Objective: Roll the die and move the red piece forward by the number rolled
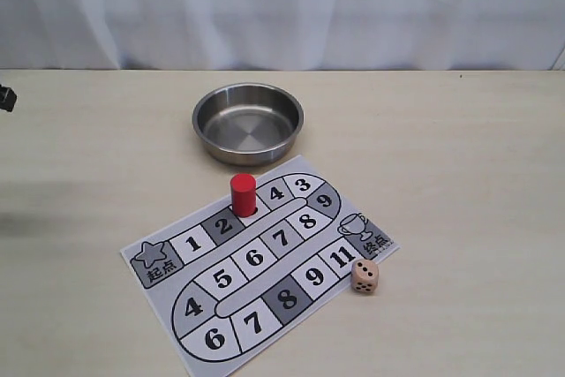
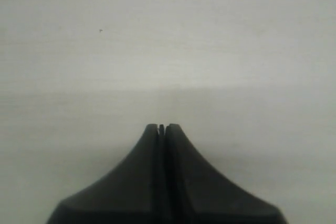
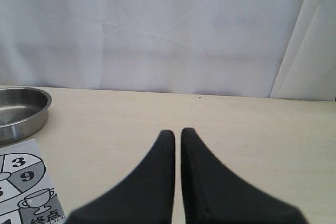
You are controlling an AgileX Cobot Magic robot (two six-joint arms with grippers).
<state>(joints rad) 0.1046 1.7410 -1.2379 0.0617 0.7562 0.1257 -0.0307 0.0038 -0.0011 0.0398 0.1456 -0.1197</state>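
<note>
The red piece [image 1: 243,193] stands upright on the printed game board [image 1: 152,258], on the square between 2 and 4. The die [image 1: 365,275] rests on the table just off the board's right corner, beside square 11, and its near face shows several black pips. My left gripper [image 2: 161,127] is shut with nothing in it, over bare table, far from the board. My right gripper [image 3: 177,132] is shut and empty, its fingers a hair apart, held back out of the exterior view and facing the curtain across the table. Neither wrist view shows the die or the red piece.
A round steel bowl [image 1: 247,154] sits empty behind the board and shows at the edge of the right wrist view [image 3: 23,113]. A white curtain hangs behind the table. A dark bit of the left arm [image 1: 6,97] pokes in at the exterior view's left edge.
</note>
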